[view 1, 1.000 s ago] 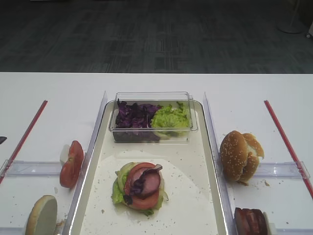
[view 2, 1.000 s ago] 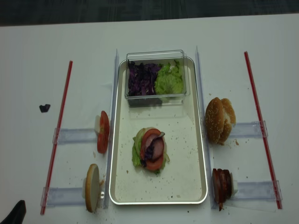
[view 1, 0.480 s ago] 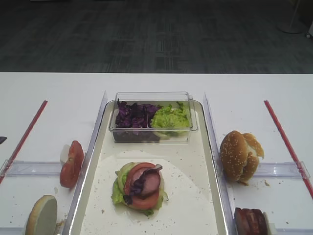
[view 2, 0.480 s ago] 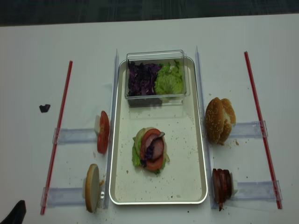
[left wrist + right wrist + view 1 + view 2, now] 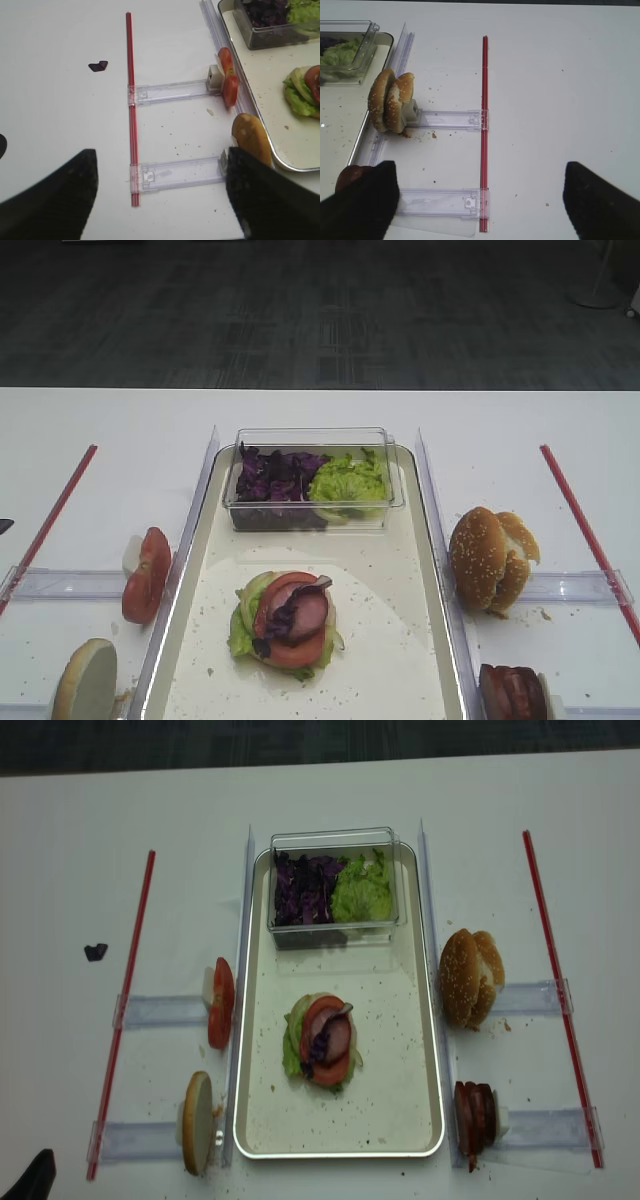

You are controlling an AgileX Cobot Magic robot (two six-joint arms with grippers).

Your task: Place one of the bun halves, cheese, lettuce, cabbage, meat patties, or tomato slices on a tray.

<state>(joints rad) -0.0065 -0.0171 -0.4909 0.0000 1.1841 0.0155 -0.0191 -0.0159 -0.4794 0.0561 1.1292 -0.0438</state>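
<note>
While your left pincer is hanging wide apart over the tabletop, the upright bun half is standing beside the tray; a clumsy pinch risks toppling it.

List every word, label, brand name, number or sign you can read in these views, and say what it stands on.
None: no readable text shows on the tray, the clear plastic box, the clear holders or the red strips.
</note>
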